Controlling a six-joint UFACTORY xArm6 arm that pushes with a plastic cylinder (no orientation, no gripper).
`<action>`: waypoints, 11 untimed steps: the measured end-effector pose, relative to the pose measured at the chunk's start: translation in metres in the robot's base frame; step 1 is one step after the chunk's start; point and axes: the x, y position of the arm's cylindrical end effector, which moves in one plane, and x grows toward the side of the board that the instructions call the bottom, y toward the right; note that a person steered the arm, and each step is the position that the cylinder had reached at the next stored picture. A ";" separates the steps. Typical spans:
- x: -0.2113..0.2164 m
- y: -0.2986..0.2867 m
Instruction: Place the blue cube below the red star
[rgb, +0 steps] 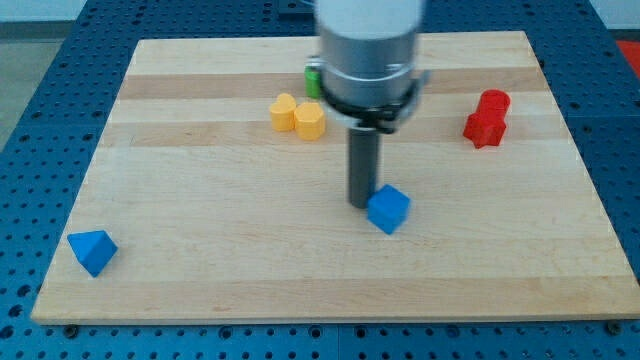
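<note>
- Now my tip (361, 205) touches the blue cube's (388, 209) left side; no fingers, just a rod.
- Best: push steadily rightward to below the red star (486, 120), staying centred.

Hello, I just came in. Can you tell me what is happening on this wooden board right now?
A robot arm is pushing small blocks over a wooden board with a dark rod. My tip stands against the left side of the blue cube, near the board's middle. The red star lies apart, toward the view's upper right, so the cube is not yet below it. Yellow blocks and a partly hidden green block sit near the top, and a second blue block sits at the lower left.
</note>
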 end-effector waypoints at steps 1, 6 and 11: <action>0.004 -0.022; -0.011 0.076; -0.012 0.145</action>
